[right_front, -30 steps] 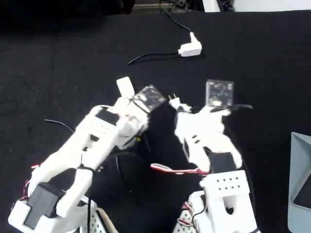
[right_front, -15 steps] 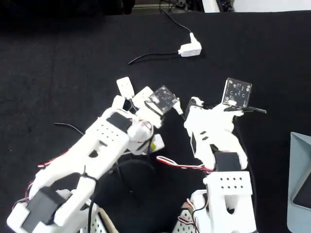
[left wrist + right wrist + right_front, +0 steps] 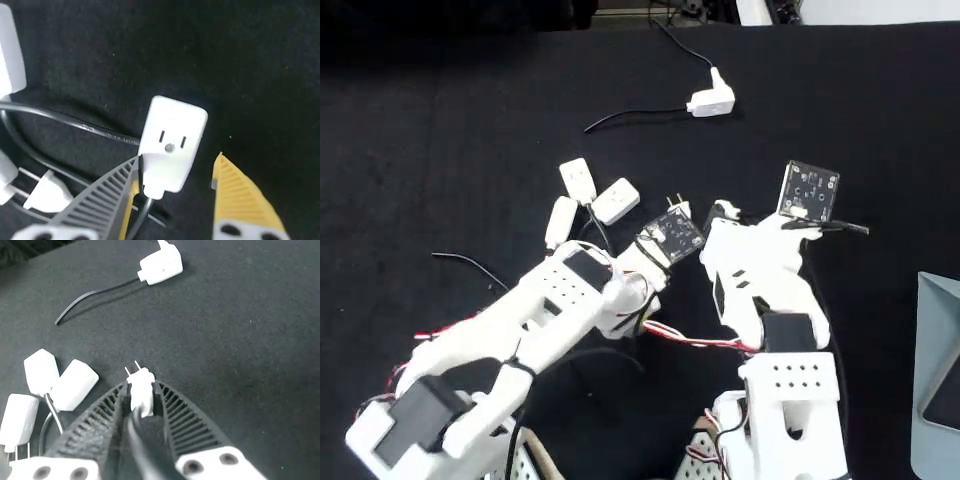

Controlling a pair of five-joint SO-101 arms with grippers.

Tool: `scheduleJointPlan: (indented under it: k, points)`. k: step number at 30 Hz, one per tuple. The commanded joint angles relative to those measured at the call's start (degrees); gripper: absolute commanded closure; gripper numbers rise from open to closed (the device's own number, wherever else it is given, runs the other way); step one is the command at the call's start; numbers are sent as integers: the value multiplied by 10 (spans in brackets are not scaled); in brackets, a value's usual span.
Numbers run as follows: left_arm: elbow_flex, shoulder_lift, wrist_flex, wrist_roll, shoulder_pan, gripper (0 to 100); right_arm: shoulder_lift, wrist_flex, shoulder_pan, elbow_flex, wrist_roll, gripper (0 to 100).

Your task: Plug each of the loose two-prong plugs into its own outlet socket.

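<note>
A socket [image 3: 171, 142] sits between the left gripper's [image 3: 176, 162] parted jaws, a cable [image 3: 65, 121] beside the grey one. Open cloth [image 3: 240, 340] lies ahead of the right gripper's [image 3: 141, 388] jaws, clamped on a plug [image 3: 140, 390]; sockets [image 3: 74, 384] crowd one side.

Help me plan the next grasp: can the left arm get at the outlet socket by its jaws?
Probably yes: the outlet socket sits between its open jaws with nothing lying over it; a black cord runs alongside.

The held plug [image 3: 140, 392] has its rear hidden between the right gripper [image 3: 141, 389] fingers. In the left wrist view one outlet socket [image 3: 9, 50] is cut by the picture's edge, and a loose plug [image 3: 46, 192] lies partly behind the grey finger [image 3: 100, 195]. A grey object [image 3: 938, 375] at the high view's edge is cut off — what it is cannot be told.
</note>
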Motion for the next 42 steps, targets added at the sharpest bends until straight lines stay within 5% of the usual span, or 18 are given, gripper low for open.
scheduleJointPlan:
  k: [1, 20, 28, 37, 42]
  points:
    - [-50, 72, -12, 3, -14, 766, 1, -10, 5, -41, -6, 986]
    - [-116, 73, 31, 6, -36, 938, 1, -12, 5, -36, -6, 986]
    - [-111, 4, 89, 95, -74, 710, 1, -12, 5, -36, -6, 986]
    - [-118, 80, -4, 46, -181, 721, 1, -11, 4, -36, -5, 986]
    - [-182, 117, 17, 40, -226, 722, 1, -11, 4, -36, -4, 986]
